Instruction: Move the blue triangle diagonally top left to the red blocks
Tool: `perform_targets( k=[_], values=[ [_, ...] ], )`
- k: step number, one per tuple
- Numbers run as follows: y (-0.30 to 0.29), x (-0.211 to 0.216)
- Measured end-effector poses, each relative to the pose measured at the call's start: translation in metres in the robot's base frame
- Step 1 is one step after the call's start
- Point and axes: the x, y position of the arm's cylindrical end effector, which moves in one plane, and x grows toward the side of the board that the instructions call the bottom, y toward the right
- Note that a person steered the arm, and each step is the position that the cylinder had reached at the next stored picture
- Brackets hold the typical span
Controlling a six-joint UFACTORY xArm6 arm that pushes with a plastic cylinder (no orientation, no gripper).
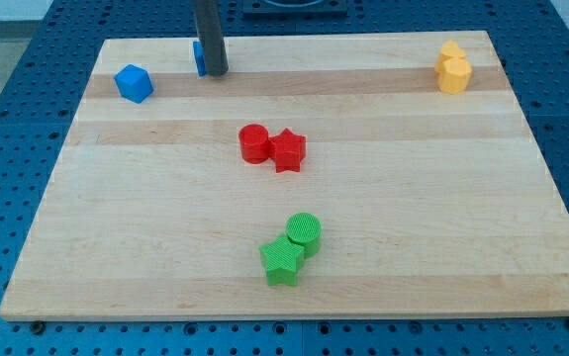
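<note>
My tip (215, 72) rests on the board near the view's top, left of centre. A blue block (198, 57), mostly hidden behind the rod, touches the rod's left side; its shape cannot be made out. A second blue block (134, 83), a chunky cube-like piece, lies farther left. The red cylinder (254, 143) and the red star (288, 150) sit touching each other at the board's middle, below and right of my tip.
A green cylinder (304, 232) and a green star (282, 261) sit together near the view's bottom centre. Two yellow blocks (453, 68) sit stacked close at the top right. The wooden board (116, 247) lies on a blue perforated table.
</note>
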Motion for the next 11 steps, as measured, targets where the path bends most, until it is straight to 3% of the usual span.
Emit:
perform_targets(
  k=[1,4,5,7,8,9,10,11],
  values=[
    [0.035,0.033],
    [0.019,-0.074],
    [-0.003,-0.074],
    [-0.064,-0.017],
    [-0.067,-0.014],
    [-0.064,-0.025],
    [-0.041,-0.078],
    [-0.020,-0.061]
  ],
)
